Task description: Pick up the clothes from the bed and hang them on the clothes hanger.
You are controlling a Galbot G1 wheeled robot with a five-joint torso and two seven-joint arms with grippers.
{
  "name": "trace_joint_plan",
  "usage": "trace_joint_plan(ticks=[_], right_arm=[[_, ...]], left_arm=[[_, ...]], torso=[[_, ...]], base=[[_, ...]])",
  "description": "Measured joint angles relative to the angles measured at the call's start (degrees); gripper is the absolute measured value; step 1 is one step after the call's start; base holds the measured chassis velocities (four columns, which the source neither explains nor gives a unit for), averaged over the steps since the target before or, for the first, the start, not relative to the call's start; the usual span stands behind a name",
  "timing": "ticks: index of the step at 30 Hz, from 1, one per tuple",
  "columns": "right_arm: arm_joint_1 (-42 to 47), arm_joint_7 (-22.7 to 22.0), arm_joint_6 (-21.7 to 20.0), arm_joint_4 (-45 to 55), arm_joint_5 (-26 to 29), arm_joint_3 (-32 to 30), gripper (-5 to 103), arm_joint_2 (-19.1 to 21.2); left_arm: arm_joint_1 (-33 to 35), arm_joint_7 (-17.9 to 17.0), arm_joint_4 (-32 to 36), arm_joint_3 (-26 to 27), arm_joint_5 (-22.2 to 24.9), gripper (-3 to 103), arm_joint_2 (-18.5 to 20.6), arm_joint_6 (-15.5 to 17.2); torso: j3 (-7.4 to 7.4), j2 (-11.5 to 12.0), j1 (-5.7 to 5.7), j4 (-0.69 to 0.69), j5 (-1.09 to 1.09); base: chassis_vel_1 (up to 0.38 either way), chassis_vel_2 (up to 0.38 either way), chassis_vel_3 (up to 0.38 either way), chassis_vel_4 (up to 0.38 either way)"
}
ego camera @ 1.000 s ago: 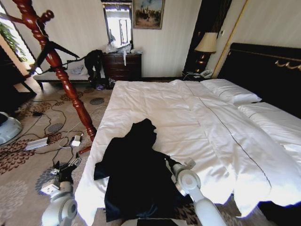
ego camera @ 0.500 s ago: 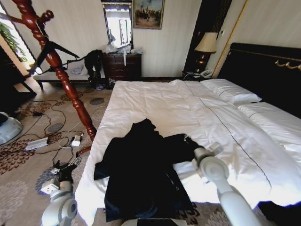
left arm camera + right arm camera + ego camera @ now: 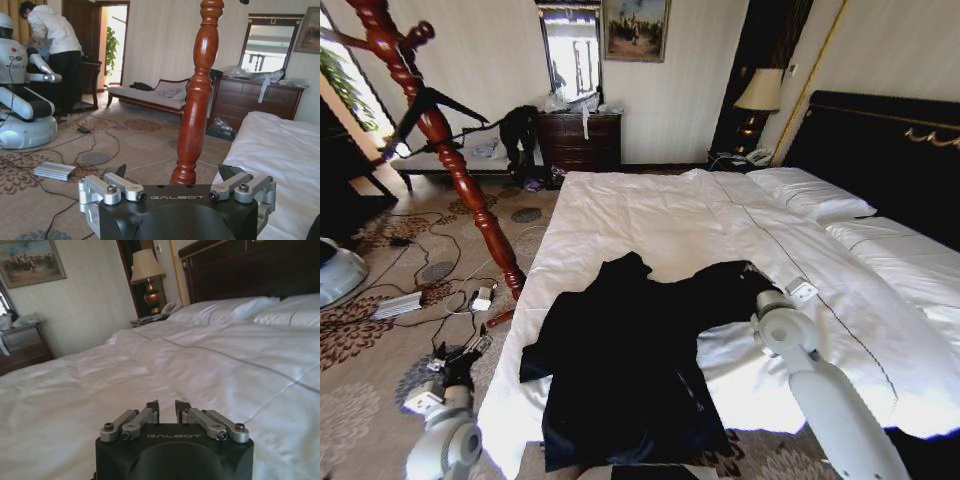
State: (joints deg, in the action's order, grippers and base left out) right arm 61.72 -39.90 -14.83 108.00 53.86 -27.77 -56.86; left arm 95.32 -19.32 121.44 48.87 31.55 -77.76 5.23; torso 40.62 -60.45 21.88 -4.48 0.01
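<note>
Now the clothes lie flat at the foot end of the bed, directly before me at 12 o'clock. The body runs along the 6-to-12 line, and one sleeve is stretched out toward 2 o'clock. This sleeve ends exactly at my right gripper, so the right arm is the nearer one by far. Its jaws are almost closed, with only a thin slit between them. I judge that they have let go of the sleeve end, as from the wrist I see no cloth between the tips, only the white duvet beyond. The right arm reaches forward and outward, low over the duvet, with the claw pointing to the pillows.

My left gripper waits low beside the bed at about 8 o'clock, with its jaws wide apart and holding nothing. The clothes hanger sits on the red wooden coat stand at 10 o'clock, well apart from the garment and on the opposite side from the sleeve.
</note>
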Motion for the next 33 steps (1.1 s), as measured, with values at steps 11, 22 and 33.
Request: trace_joint_plan(ticks=[11, 22, 33], right_arm=[[4.3, 3.7, 10.1, 2.4, 0.6, -0.2, 58, -5.8], [13.5, -9.4, 7.0, 9.9, 28.8, -10.5, 95, -15.3], [18.9, -4.1, 11.7, 12.7, 8.7, -11.3, 100, -14.7]], left_arm=[[-0.3, 0.1, -0.6, -0.2, 0.3, 100, 0.5, 0.0], [0.4, 0.1, 0.2, 0.4, 0.4, 100, 0.1, -0.3], [0.0, -0.7, 2.9, -4.1, 0.7, 100, 2.7, 3.8]], torso=[[0.0, 0.0, 0.0, 0.02, -0.02], [-0.01, 0.0, -0.01, 0.0, -0.02], [-0.01, 0.0, -0.01, 0.02, -0.02]], base=[[0.0, 0.0, 0.0, 0.0], [0.0, 0.0, 0.0, 0.0], [0.0, 0.0, 0.0, 0.0]])
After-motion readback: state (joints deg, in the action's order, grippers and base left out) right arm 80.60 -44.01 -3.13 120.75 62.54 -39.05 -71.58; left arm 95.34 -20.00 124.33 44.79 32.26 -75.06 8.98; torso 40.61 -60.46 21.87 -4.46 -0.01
